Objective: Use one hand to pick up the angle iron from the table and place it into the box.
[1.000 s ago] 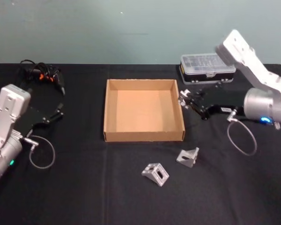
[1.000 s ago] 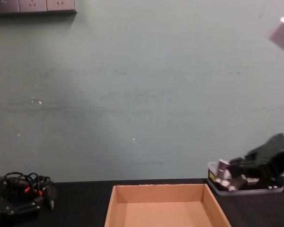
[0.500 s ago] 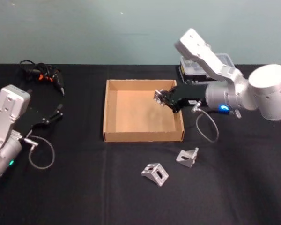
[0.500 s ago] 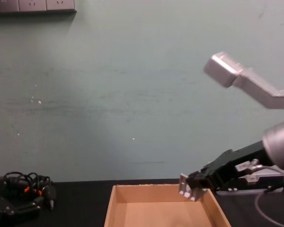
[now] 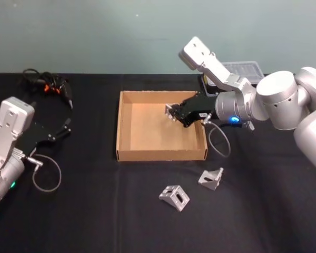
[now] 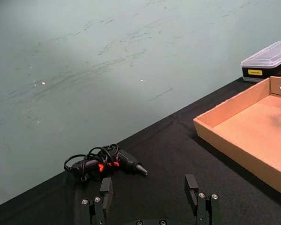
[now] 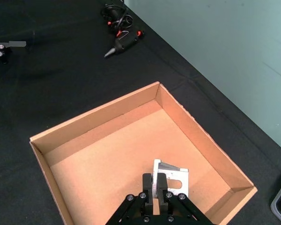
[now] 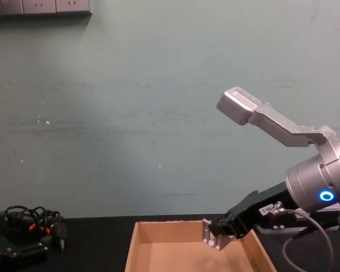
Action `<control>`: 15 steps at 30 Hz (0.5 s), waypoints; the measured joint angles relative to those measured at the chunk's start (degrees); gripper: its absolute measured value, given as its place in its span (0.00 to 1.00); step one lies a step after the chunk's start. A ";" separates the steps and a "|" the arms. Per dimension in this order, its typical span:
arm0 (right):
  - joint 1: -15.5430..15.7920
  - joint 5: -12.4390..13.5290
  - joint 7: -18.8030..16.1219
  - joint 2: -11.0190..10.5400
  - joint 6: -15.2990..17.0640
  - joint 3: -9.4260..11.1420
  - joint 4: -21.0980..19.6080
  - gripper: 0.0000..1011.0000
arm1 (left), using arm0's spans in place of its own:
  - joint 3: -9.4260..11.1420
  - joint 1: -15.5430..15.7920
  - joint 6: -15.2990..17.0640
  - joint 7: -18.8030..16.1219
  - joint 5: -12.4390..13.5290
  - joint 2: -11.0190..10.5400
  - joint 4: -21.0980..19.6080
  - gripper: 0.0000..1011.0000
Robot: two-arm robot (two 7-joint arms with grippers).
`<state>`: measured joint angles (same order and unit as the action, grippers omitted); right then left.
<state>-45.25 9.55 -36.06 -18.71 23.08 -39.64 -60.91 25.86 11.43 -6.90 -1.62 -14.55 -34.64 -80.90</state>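
Head view shows the right gripper (image 5: 174, 112) reaching in from the table's right side over the box (image 5: 160, 154), its fingers clamped on an angle iron (image 5: 170, 112). The piece hangs inside the box's right half, toward the far wall. In the chest view the angle iron (image 8: 211, 238) sits about level with the box's rim (image 8: 137, 233), so it is off the cardboard floor. The right wrist view shows both black fingers (image 7: 148, 183) pressed onto one slotted flange of the angle iron (image 7: 174, 180), with bare floor beneath it.

A second angle iron (image 5: 174, 195) and a third angle iron (image 5: 211, 177) lie loose on the table (image 5: 95, 216), between the box's front wall and the table's near edge, close together but apart.

An organiser case (image 5: 246, 69) stands by the far edge, behind the right arm. Its clear lid shows the compartments inside. A yellow label (image 6: 254, 72) on its black side bears print too small to read. A blue ring light (image 8: 327, 196) glows on the right arm.

A corded tool (image 5: 48, 86) lies near the far left corner. The left gripper (image 6: 150, 201) is parked by the left edge, fingers spread, holding nothing.
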 joint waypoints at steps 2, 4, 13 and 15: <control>0.06 0.01 0.01 -0.10 0.02 0.04 -0.17 0.07 | 0.00 0.00 0.00 0.00 0.00 0.00 0.00 1.00; 0.11 0.03 0.01 -0.13 0.03 0.04 -0.30 0.07 | 0.00 0.00 0.00 0.00 0.00 0.00 0.00 1.00; 0.28 0.16 0.04 -0.35 0.10 0.13 -0.71 0.07 | 0.00 0.00 0.00 0.00 0.00 0.00 0.00 1.00; 0.30 0.19 0.06 -0.39 0.12 0.14 -0.79 0.07 | 0.00 0.00 0.00 0.00 0.00 0.00 0.00 1.00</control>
<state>-44.95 9.74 -36.00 -19.09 23.20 -39.50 -61.70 25.86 11.43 -6.91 -1.62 -14.55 -34.65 -80.90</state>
